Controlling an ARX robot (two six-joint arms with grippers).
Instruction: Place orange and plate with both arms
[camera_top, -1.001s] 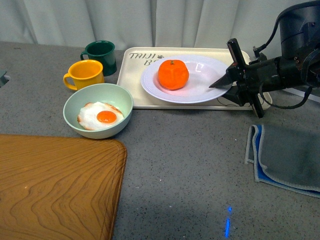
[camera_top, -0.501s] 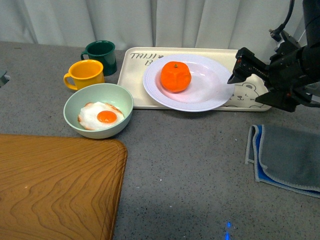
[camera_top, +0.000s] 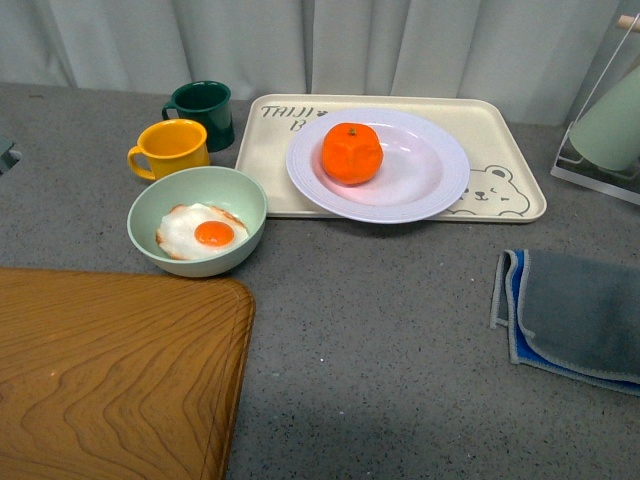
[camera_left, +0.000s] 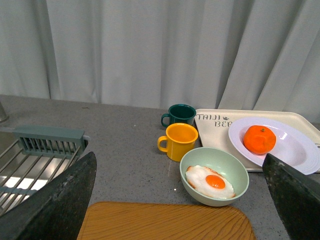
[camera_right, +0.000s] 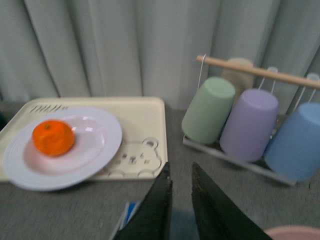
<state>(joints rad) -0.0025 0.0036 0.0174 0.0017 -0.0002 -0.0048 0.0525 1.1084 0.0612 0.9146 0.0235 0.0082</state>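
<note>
Orange (camera_top: 351, 153) sits on plate (camera_top: 378, 165); plate rests on tray (camera_top: 505, 150). Right gripper (camera_right: 179, 192), beside plate rim a second ago, now gone from front view, pulled back, fingers nearly closed, empty. Left gripper (camera_left: 175, 200) wide open, well clear. Placement looks finished; right arm retreating

right pincer (camera_right: 179, 180) released plate (camera_top: 425, 175), withdrawn

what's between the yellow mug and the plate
In the front view, only the left end of the cream tray, printed with dark lettering, lies between the yellow mug and the plate. The plate rests on that tray; the mug stands just off it.
</note>
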